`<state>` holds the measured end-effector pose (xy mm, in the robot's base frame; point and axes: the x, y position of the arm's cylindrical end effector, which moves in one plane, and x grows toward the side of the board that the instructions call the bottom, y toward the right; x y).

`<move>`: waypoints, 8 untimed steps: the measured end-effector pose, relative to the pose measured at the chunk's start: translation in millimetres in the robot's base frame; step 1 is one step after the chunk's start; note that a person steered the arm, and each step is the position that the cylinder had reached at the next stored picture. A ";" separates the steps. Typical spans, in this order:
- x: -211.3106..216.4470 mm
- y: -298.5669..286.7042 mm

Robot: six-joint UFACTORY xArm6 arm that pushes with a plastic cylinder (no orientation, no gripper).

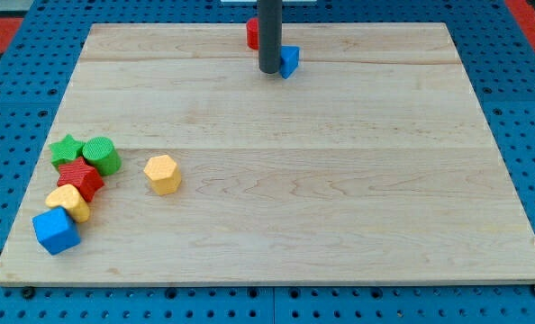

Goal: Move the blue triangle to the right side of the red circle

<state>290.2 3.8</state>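
Observation:
The blue triangle (290, 60) lies near the view's top centre of the wooden board. The red circle (251, 33) sits just up and to the left of it, at the board's top edge, partly hidden by the rod. My tip (269, 69) rests on the board right at the blue triangle's left side, seemingly touching it, and below the red circle.
At the view's lower left lie a green star (66, 149), a green cylinder (101, 154), a red star (80, 178), a yellow block (68, 202) and a blue cube (55, 230). A yellow hexagon (162, 174) lies to their right. The board (340, 198) sits on a blue pegboard.

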 end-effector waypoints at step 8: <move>-52.1 43.9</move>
